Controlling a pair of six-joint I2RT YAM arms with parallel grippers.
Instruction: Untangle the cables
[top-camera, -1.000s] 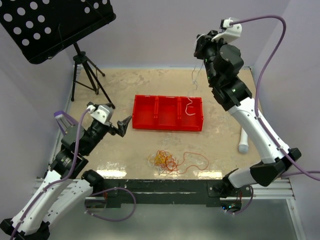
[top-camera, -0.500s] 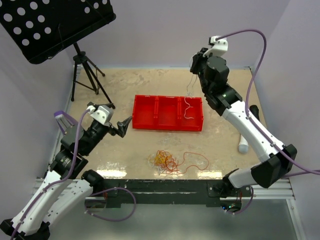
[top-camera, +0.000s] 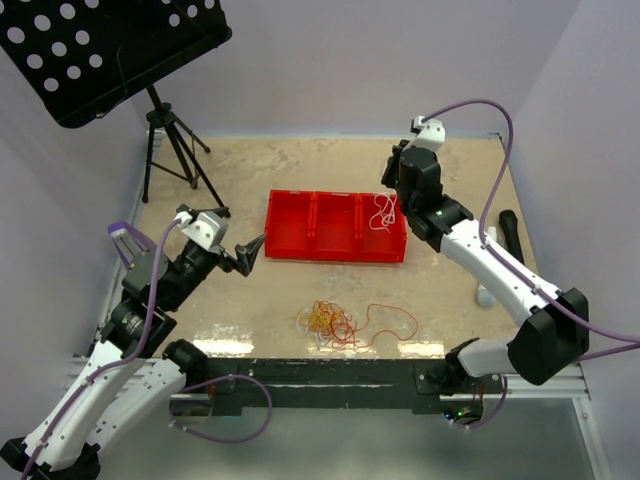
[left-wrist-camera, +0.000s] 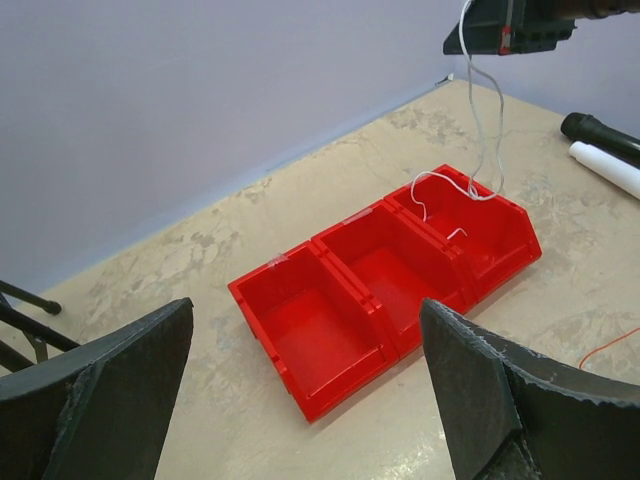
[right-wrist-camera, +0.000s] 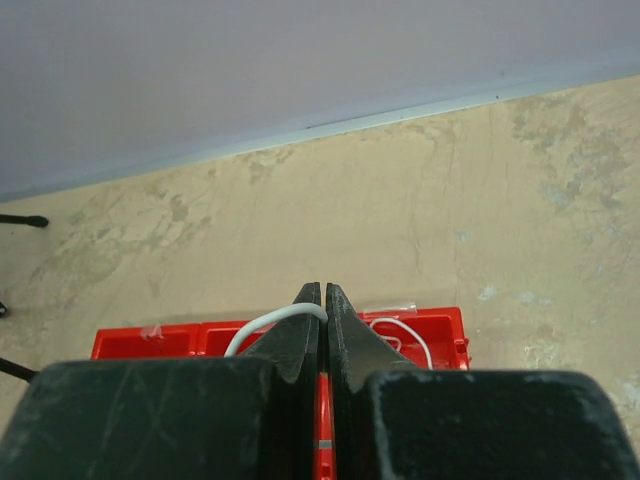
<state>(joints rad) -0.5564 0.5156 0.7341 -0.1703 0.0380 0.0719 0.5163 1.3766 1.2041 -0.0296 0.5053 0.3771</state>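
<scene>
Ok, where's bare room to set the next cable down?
Red bin: left compartment, middle compartment bare; right one holds the white cable hanging from the right gripper. The table between bin and tangle is free. Crowded: tangle at the near edge, white tube at right.

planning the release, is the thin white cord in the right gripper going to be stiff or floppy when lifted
Probably floppy: the thin white cord hangs limp from the shut right gripper and loops loosely in the red plastic bin. Likely very light, so it may swing or snag.
</scene>
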